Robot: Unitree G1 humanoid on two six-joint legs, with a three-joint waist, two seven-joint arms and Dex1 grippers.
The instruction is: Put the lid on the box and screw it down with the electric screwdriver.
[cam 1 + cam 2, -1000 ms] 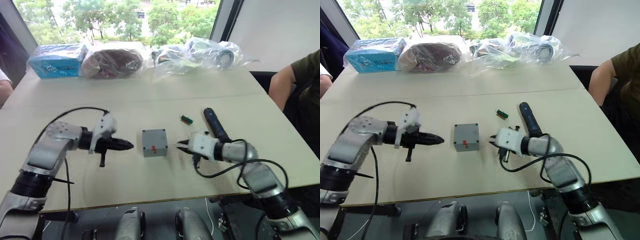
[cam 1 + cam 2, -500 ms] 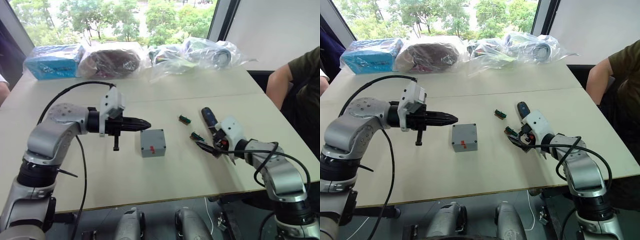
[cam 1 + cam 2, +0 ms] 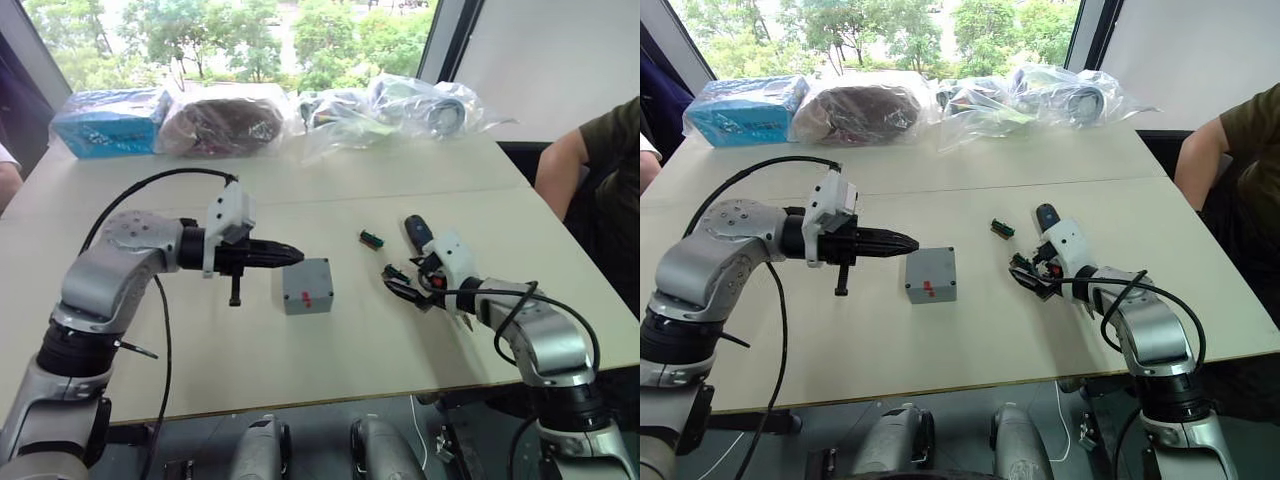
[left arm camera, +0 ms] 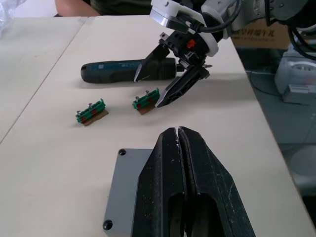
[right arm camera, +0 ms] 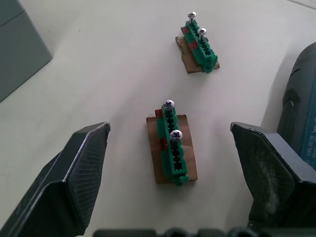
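The grey box (image 3: 307,286) stands mid-table with the lid (image 4: 121,190) on top; holes show at the lid's corners. My left gripper (image 3: 298,255) is shut and empty, its tips just past the box's left side and above its top edge. The dark blue electric screwdriver (image 3: 418,232) lies flat to the right of the box. My right gripper (image 5: 170,129) is open right beside the screwdriver, its fingers straddling a small green block (image 5: 173,143) that carries two screws. Another green block (image 5: 200,44) lies a little farther off.
Clear plastic bags (image 3: 400,105) and a blue package (image 3: 110,120) line the far edge of the table. A person (image 3: 600,170) sits at the right side. Another person's arm (image 3: 8,175) shows at the left edge.
My right gripper pulled away from the box to the right, then edged back left over the green block. My left gripper rose and moved right to the box's edge.
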